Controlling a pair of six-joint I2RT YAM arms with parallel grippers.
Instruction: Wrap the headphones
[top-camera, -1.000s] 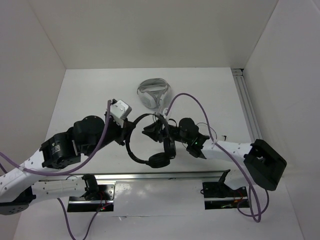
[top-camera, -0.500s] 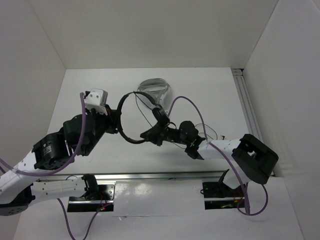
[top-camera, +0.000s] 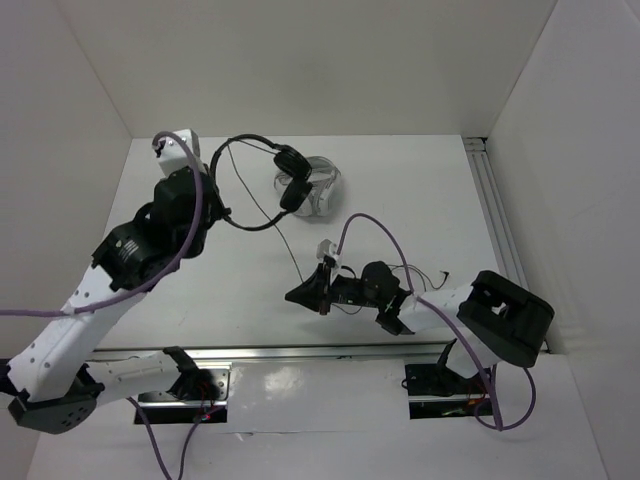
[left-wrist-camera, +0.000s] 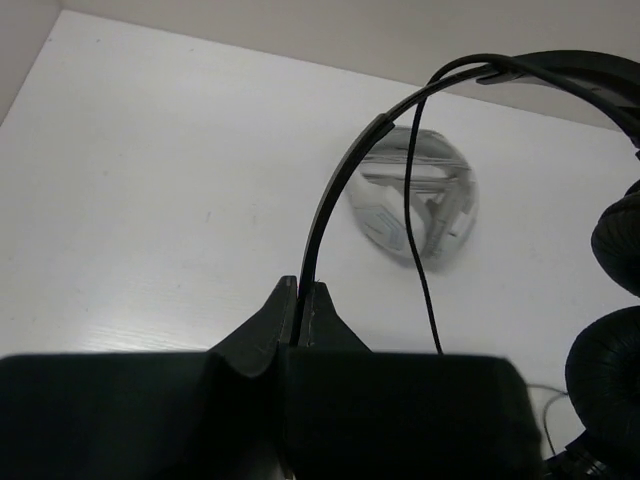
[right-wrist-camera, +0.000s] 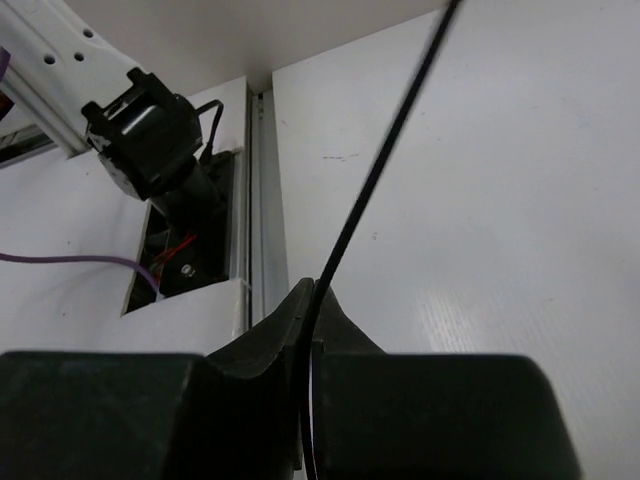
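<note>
The black headphones (top-camera: 245, 140) hang in the air at the back left. My left gripper (top-camera: 219, 207) is shut on their thin headband (left-wrist-camera: 340, 180). The two round ear pads (top-camera: 292, 178) hang over the white-and-grey headset; they also show at the right edge of the left wrist view (left-wrist-camera: 618, 240). The thin black cable (top-camera: 283, 245) runs from the ear pads down to my right gripper (top-camera: 298, 294), which is shut on it near the table's front. In the right wrist view the cable (right-wrist-camera: 385, 170) rises taut from between the closed fingers of my right gripper (right-wrist-camera: 312, 290).
The white-and-grey headset (top-camera: 320, 188) lies at the back centre, also seen in the left wrist view (left-wrist-camera: 415, 195). An aluminium rail (top-camera: 495, 215) runs along the right side, another along the near edge (top-camera: 320, 350). White walls enclose the table.
My left arm has swung the headphones up and to the back left, away from the right gripper. My right gripper has moved nearer the front, and the cable now stretches between them.
</note>
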